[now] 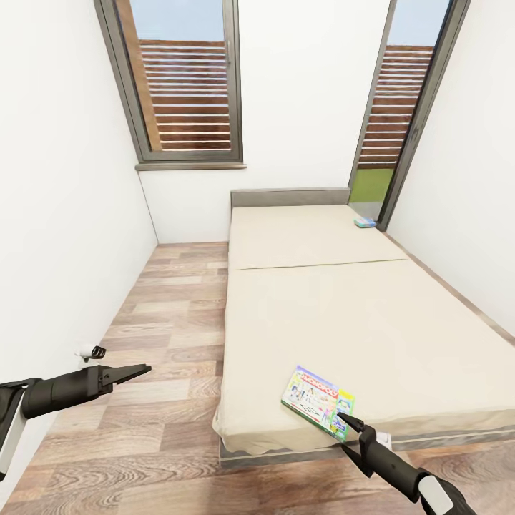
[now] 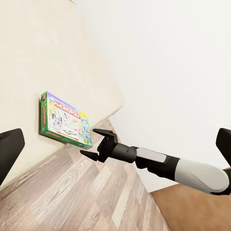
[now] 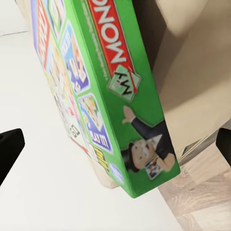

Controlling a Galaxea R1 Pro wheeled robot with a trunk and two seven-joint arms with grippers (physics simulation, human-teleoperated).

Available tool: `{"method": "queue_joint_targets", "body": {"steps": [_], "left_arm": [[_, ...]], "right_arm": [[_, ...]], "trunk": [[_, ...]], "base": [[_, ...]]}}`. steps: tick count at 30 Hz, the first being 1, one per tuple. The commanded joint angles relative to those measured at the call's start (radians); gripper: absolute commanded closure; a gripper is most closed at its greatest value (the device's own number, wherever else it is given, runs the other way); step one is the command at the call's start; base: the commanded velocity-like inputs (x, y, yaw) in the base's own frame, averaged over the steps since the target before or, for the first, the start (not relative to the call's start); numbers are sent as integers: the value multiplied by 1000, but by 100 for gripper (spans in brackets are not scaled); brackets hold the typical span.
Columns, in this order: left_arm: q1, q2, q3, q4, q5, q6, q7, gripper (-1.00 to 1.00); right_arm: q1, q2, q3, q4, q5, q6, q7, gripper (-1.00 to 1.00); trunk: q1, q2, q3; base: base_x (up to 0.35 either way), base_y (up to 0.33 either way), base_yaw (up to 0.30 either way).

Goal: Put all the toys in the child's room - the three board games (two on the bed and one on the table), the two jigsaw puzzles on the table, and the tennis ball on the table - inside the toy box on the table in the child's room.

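A white and green Monopoly board game (image 1: 315, 399) lies flat near the foot corner of the beige bed (image 1: 357, 315). A smaller blue board game (image 1: 365, 222) rests far off by the grey headboard. My right gripper (image 1: 345, 418) is open at the Monopoly box's near corner. The left wrist view shows that gripper (image 2: 89, 142) with jaws apart beside the box (image 2: 65, 120). In the right wrist view the box's green edge (image 3: 120, 96) lies close ahead between the dark fingertips (image 3: 9, 149). My left gripper (image 1: 143, 370) hovers open over the floor, left of the bed.
Wooden floor (image 1: 164, 322) runs between the bed and the white left wall (image 1: 64, 214). A small white fitting (image 1: 91, 351) sits low on that wall. Tall windows (image 1: 186, 86) stand behind the headboard, and a glazed door (image 1: 400, 114) is at the bed's far right corner.
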State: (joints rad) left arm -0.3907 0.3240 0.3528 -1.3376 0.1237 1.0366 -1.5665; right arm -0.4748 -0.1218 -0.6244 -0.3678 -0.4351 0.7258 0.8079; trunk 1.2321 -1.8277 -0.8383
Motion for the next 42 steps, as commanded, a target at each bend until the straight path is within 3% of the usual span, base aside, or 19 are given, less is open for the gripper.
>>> {"method": "queue_joint_targets", "body": {"steps": [1,42], "left_arm": [[0,0,0,0,-1,11,-4,-100],[-1,0,0,0,-1,11,-4,-100]], "right_arm": [[-1,0,-5,1,0,5,2,-100],[-1,0,-5,1,1,4,1,-100]], "trunk": [[0,0,-1],[0,0,-1]], "base": [[0,0,0],[2,0,0]]}}
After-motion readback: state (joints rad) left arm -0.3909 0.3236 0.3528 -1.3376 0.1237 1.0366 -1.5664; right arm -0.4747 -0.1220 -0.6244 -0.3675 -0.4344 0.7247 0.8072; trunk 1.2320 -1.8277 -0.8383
